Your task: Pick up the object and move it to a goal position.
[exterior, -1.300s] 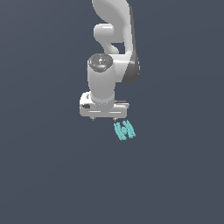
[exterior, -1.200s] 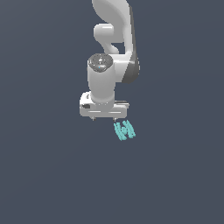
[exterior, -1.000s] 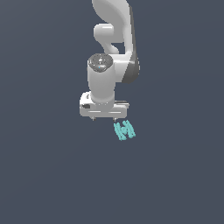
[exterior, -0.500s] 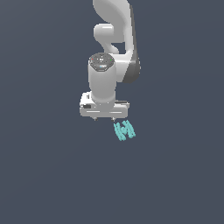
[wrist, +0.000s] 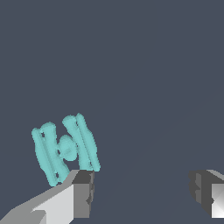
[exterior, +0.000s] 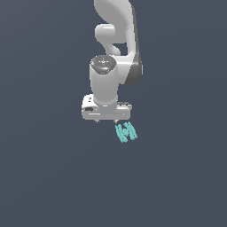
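The object (exterior: 126, 132) is a small turquoise piece of short parallel bars joined in the middle, lying on the dark floor. In the exterior view it sits just below my white gripper (exterior: 106, 120) and toward the exterior view's right of it. The wrist view shows the object (wrist: 64, 147) beside one fingertip (wrist: 83, 192), outside the gap between the fingers. The other fingertip (wrist: 202, 190) stands far off across a wide gap. My gripper (wrist: 142, 192) is open and holds nothing.
A plain dark grey floor (exterior: 44, 177) fills both views. The white arm (exterior: 116, 53) rises above the gripper to the top of the exterior view.
The gripper has shifted slightly in the exterior view. The object lies where it was.
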Tool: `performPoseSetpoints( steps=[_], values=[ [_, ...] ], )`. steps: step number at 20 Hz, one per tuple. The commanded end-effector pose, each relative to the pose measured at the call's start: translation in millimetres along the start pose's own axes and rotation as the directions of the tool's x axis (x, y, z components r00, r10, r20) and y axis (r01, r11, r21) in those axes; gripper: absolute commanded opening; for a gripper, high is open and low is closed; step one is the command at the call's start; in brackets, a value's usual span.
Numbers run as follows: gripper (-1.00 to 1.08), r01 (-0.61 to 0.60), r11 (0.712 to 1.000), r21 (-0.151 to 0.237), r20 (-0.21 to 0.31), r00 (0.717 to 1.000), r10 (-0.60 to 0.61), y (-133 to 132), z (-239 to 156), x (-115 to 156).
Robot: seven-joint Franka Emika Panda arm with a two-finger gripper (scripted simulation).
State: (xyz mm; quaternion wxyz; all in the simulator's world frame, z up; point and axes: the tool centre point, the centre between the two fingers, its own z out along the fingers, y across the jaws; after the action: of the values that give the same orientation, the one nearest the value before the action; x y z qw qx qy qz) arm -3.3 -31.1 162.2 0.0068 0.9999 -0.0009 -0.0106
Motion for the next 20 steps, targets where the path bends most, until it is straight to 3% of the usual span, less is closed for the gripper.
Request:
performPoseSetpoints(
  steps=[1,9,20],
  values=[
    [0.68,0.012,1.0,0.012,0.008,1.0,-0.012,-1.4,5.1,-0.3],
    [0.68,0.08,0.992,0.097,0.042,0.996,-0.085,-11.4,34.1,-1.8],
    [0.68,0.199,0.934,0.296,0.054,0.973,-0.225,-35.2,88.3,-6.3]
  ],
)
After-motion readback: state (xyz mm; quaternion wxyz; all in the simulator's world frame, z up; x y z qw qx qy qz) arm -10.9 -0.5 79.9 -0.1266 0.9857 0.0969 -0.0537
